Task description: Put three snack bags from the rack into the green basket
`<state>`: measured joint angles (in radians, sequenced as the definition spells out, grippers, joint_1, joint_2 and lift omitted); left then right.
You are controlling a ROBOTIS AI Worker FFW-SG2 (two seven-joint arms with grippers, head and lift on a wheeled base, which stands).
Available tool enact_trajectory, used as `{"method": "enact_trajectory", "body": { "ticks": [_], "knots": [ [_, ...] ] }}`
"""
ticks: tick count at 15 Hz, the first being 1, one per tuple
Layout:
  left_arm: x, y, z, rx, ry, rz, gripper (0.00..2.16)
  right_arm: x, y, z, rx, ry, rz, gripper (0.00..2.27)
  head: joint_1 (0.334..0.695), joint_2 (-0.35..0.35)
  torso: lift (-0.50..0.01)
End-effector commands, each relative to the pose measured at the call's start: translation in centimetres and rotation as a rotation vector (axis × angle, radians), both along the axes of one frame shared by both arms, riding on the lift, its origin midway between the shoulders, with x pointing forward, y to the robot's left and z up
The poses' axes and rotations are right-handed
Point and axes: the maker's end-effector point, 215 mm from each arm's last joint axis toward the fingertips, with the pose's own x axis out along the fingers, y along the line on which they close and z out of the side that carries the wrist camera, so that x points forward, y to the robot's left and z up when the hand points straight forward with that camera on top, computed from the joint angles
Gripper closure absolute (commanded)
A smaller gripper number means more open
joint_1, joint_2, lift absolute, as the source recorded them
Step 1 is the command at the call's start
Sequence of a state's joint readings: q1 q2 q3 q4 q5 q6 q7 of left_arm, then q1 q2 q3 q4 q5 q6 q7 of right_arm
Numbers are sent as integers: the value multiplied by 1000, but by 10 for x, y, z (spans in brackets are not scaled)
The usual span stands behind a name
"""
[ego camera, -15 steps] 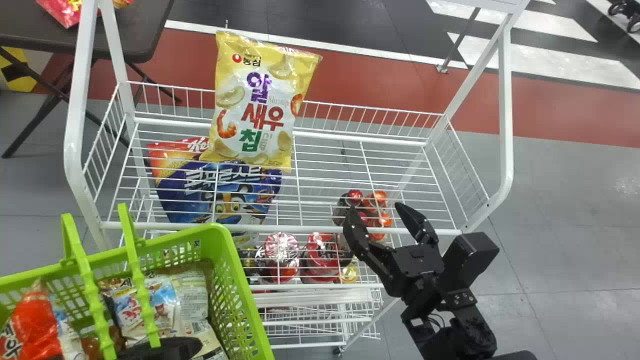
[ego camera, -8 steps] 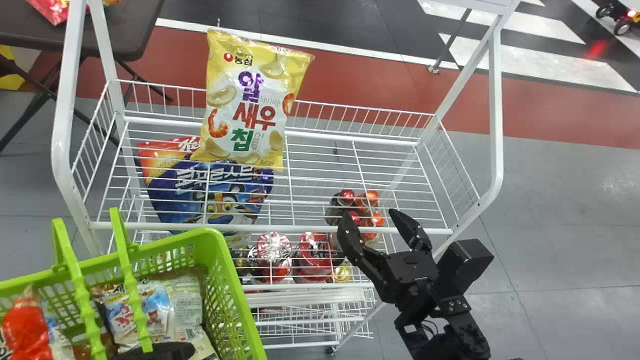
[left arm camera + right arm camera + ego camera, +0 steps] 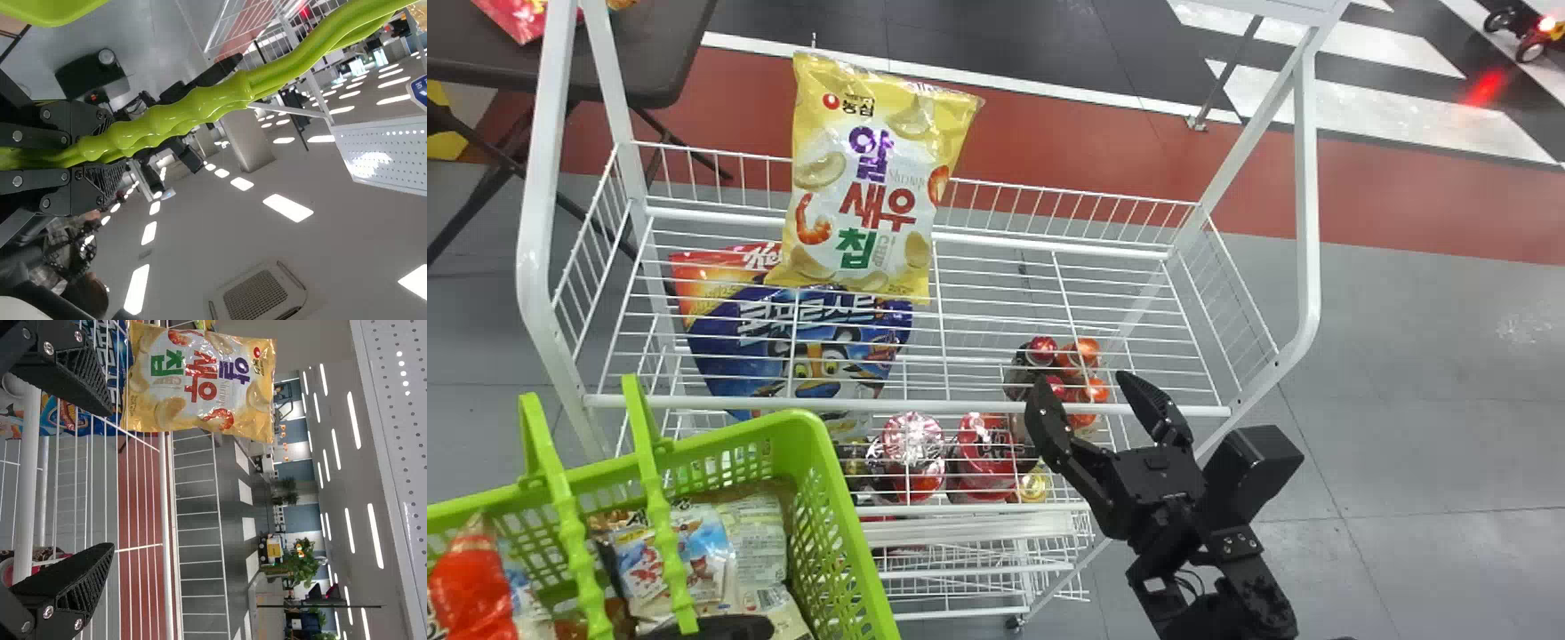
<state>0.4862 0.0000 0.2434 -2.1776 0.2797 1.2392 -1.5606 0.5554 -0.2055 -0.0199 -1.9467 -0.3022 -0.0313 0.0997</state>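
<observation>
A yellow snack bag [image 3: 871,178] stands upright at the rack's [image 3: 1049,236] upper tier, left of its middle; the right wrist view shows the same yellow bag [image 3: 200,380]. My right gripper [image 3: 1083,384] is open over the rack's front right, apart from the bag; in the right wrist view this gripper [image 3: 110,480] has nothing between its fingers. The green basket [image 3: 831,524] sits at the lower left, holding a red bag [image 3: 471,578] and pale packets [image 3: 676,556]. A dark part of my left gripper [image 3: 716,628] shows over it. My left gripper [image 3: 100,148] is shut on the green handle [image 3: 193,107].
A blue bag [image 3: 800,338] lies beneath the upper wires at the left. Red-topped containers [image 3: 911,444] and small red-orange items [image 3: 1083,356] are on a lower tier. White posts [image 3: 1307,204] rise at the rack's sides. A dark table [image 3: 658,53] stands behind at the left.
Rack, bag, basket and right gripper all appear slightly farther left in the head view. The basket also sits a little lower there. The right gripper has stayed open.
</observation>
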Motion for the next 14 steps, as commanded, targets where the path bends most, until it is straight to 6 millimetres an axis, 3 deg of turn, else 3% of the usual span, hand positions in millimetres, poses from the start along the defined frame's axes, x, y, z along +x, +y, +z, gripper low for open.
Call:
{"method": "enact_trajectory", "body": {
  "ticks": [1,14],
  "knots": [
    [0,-1,1,-5,0,0,2145,0,0,0,0,0,0,124,695,-297,0],
    [-4,-4,1,2,10,-8,2145,0,2,-3,-7,4,12,127,695,-306,0]
  ]
}}
